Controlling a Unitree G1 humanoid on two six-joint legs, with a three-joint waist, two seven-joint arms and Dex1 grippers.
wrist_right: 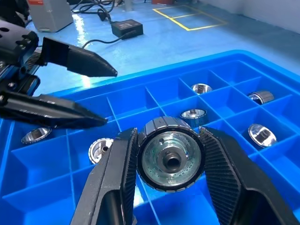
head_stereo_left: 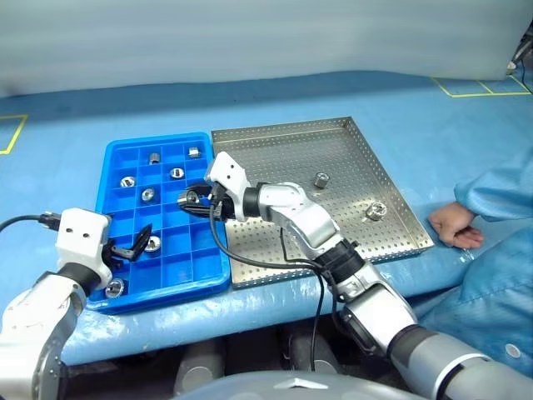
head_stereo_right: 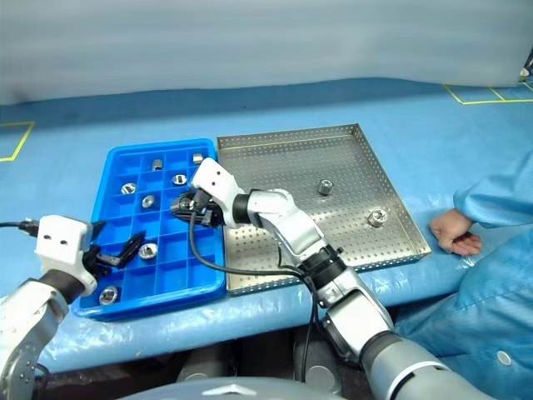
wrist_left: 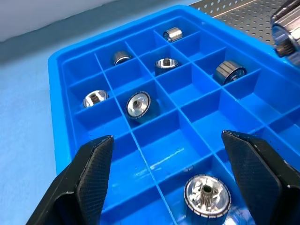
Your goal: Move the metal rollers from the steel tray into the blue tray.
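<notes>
Left tool (head_stereo_left: 133, 242) sits over the near-left corner of the blue tray (head_stereo_left: 212, 279), fingers spread wide with nothing between them; one metal roller (head_stereo_left: 115, 288) lies in the nearest corner cell and another (head_stereo_left: 153, 243) just past the fingertips. Right arm reaches across from the right, and the right tool (head_stereo_left: 190, 198) hangs above the tray's middle cells near its right wall, clamped on a roller (wrist_right: 170, 159) gripped by its ribbed rim, bore facing the wrist camera. Further back in the blue tray, more rollers sit one per cell: (head_stereo_left: 147, 194), (head_stereo_left: 127, 181), (head_stereo_left: 176, 173), and two in the far row (head_stereo_left: 154, 157), (head_stereo_left: 193, 152). The steel tray (head_stereo_left: 275, 133) lies touching the blue tray's right side on the blue-covered table (head_stereo_left: 350, 92); two rollers are left in it, one near the middle (head_stereo_left: 321, 179) and one toward the right rim (head_stereo_left: 376, 211), well apart. A person's hand (head_stereo_left: 454, 227) rests on the table just beside the steel tray's near-right corner, blue sleeve (head_stereo_left: 500, 187) behind it.
</notes>
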